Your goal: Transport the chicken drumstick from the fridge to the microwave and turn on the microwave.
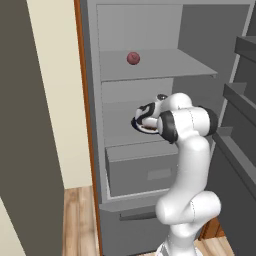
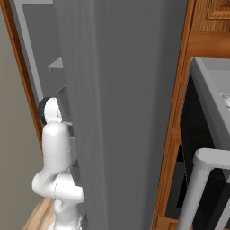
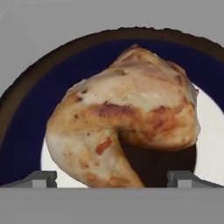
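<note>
The chicken drumstick (image 3: 127, 113), golden-brown and lumpy, lies on a plate (image 3: 26, 131) with a dark blue rim and a white middle. That plate (image 1: 135, 123) stands on the middle shelf of the open fridge (image 1: 150, 67). My gripper (image 3: 114, 179) hangs close over the drumstick and is open, one fingertip (image 3: 41, 178) on each side of the meat's thin end and neither touching it. From the left base view the gripper (image 1: 142, 120) reaches into the fridge just above the plate. The microwave is out of view.
A small reddish ball (image 1: 133, 58) sits on the shelf above. A closed drawer (image 1: 142, 170) lies under the plate's shelf. The open fridge door (image 1: 240, 125) with its racks stands close on the right. The door's grey side (image 2: 126, 112) blocks the right base view beside a wooden cabinet edge (image 2: 179, 112).
</note>
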Controlling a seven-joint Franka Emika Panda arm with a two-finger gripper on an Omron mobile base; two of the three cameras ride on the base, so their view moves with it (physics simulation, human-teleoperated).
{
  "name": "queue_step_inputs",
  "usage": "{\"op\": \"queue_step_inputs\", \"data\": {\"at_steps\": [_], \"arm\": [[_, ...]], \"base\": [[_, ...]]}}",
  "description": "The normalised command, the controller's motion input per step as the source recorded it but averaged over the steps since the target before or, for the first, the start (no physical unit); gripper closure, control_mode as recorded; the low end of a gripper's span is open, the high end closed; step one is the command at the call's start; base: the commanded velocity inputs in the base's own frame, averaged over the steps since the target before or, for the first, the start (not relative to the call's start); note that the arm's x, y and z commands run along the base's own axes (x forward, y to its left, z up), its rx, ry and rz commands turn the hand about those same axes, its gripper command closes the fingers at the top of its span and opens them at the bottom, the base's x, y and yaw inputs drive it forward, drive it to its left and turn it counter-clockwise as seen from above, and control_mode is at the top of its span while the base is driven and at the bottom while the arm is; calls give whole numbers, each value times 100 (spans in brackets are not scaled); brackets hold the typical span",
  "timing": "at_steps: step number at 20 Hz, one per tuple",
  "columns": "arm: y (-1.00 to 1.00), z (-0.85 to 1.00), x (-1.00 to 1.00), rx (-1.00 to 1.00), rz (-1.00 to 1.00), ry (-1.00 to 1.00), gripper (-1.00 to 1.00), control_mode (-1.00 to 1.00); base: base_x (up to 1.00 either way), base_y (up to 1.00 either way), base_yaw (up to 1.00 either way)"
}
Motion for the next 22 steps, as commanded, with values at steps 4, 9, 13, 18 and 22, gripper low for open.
{"op": "queue_step_inputs", "data": {"at_steps": [4, 9, 13, 18, 22], "arm": [[0, -8, 12, 0, 0, 0, -100, -100], [0, -8, 6, 0, 0, 0, -100, -100], [0, -9, 5, 0, 0, 0, -100, -100], [0, -7, 2, 0, 0, 0, 100, -100], [0, -9, 0, 0, 0, 1, 100, -100]], "base": [[0, 0, 0], [0, 0, 0], [0, 0, 0], [0, 0, 0], [0, 0, 0]]}}
